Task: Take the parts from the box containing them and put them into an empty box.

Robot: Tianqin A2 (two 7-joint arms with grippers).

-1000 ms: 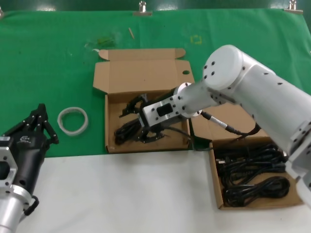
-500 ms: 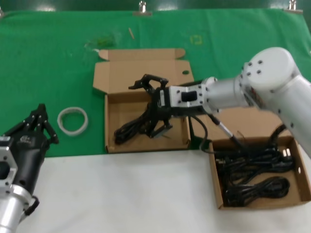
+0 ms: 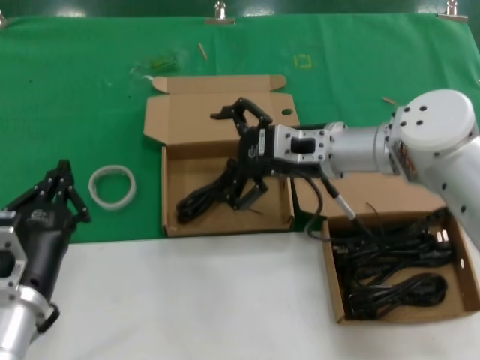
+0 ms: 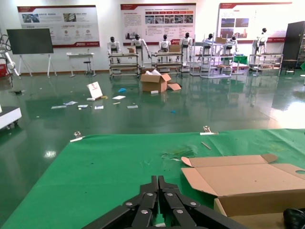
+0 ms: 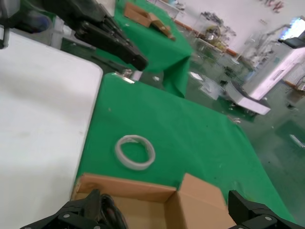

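Note:
Two brown cardboard boxes stand open. The middle box (image 3: 174,161) holds one black cord bundle (image 3: 201,201), lying slantwise near its front. The box at the right front (image 3: 333,279) holds several black cord bundles (image 3: 390,270). My right gripper (image 3: 234,159) hovers over the middle box with jaws spread wide, its lower finger just beside the bundle and holding nothing. In the right wrist view the gripper (image 5: 169,217) straddles the box wall (image 5: 143,191), with the cord (image 5: 108,210) beside one finger. My left gripper (image 3: 61,189) is parked at the left front, shut and empty (image 4: 158,181).
A whitish ring (image 3: 112,187) lies on the green cloth between the left gripper and the middle box; it also shows in the right wrist view (image 5: 136,151). The middle box's lid (image 3: 217,109) stands open at the back. White tabletop lies in front.
My right arm has swung out to the right and its gripper has lifted and turned above the middle box. The cord bundle stays lying in that box. The left arm has not moved.

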